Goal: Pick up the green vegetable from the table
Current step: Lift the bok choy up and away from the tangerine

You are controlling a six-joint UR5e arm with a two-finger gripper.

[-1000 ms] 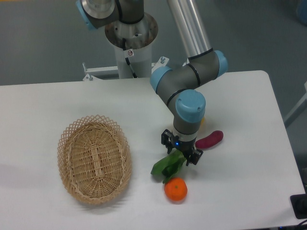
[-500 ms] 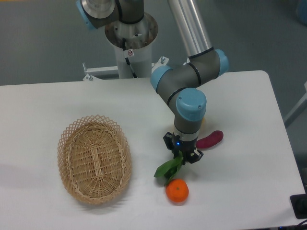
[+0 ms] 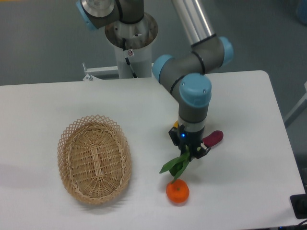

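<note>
Gripping green veg w/ gripper

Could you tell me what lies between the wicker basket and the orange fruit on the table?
Only bare white table; in the camera view nothing sits between the basket and the orange. The green vegetable hangs above the orange.

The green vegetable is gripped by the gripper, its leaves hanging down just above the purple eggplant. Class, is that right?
Not quite. The camera view shows the gripper holding the green vegetable, but its leaves hang just above the orange, not the purple eggplant, which lies beside the gripper.
</note>
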